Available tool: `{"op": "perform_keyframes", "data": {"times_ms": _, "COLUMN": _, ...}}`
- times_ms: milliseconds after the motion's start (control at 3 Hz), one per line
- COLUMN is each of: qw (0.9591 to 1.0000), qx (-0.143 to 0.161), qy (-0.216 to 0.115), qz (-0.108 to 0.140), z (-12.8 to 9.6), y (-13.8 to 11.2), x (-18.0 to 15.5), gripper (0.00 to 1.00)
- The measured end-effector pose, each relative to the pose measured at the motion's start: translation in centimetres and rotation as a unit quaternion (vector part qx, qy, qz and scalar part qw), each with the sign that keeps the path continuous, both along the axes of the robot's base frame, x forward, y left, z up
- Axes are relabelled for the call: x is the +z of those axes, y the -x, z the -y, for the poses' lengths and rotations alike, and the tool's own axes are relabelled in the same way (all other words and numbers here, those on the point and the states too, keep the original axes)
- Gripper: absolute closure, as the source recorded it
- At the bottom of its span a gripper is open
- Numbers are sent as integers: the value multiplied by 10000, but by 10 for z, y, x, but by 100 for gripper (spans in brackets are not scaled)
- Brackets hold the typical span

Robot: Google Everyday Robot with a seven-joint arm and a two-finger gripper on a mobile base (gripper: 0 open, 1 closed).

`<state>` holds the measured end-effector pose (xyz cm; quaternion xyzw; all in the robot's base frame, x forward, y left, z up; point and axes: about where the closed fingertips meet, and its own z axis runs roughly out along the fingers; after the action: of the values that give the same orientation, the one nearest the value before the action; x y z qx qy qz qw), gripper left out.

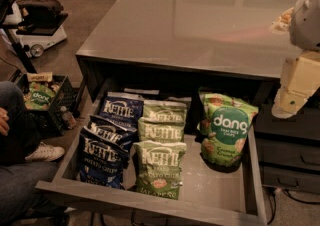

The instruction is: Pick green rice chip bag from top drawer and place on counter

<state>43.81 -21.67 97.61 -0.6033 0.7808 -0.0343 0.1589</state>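
The green rice chip bag [226, 128] lies propped at the back right of the open top drawer [150, 201], its "dang" lettering facing up. The counter [200, 15] stretches above and behind the drawer. My gripper [286, 106] hangs at the right edge of the view, above the drawer's right wall and to the right of the green bag, apart from it. Nothing shows in it.
Three dark blue Kettle bags [106, 150] and three olive-green Kettle bags [159, 162] fill the drawer's left and middle. Black drawer fronts [290, 160] stand at the right. A seated person's leg and shoe [45, 152], a crate with another dang bag [41, 97] and a cart [40, 25] are at the left.
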Motion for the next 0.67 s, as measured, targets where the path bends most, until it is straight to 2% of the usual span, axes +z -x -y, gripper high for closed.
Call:
{"op": "perform_keyframes", "data": {"times_ms": 333, "qw": 10000, "qx": 0, "qy": 0, "qz": 0, "z": 0, "y": 0, "x": 0, "gripper": 0}}
{"op": "perform_keyframes", "data": {"times_ms": 667, "qw": 9999, "qx": -128, "qy": -68, "qz": -18, "z": -4, "y": -1, "x": -23, "gripper": 0}}
